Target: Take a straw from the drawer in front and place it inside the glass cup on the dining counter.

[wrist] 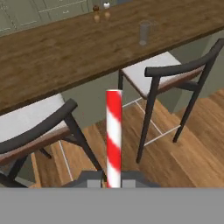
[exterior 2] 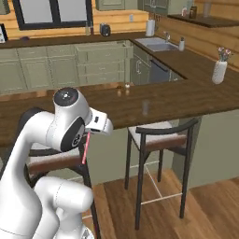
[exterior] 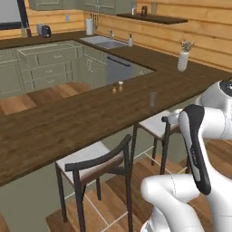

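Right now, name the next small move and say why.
Probably carry the straw up and forward toward the glass cup. The gripper is shut on the straw, held low in front of the stools, while the cup stands farther off on the dining counter, above the straw's level.

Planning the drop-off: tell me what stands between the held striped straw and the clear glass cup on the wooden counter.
The red-and-white striped straw, shut in the gripper, faces the clear glass cup across open air. The dark-framed stool sits below the dark brown wood counter edge, under the path. Nothing visible blocks it.
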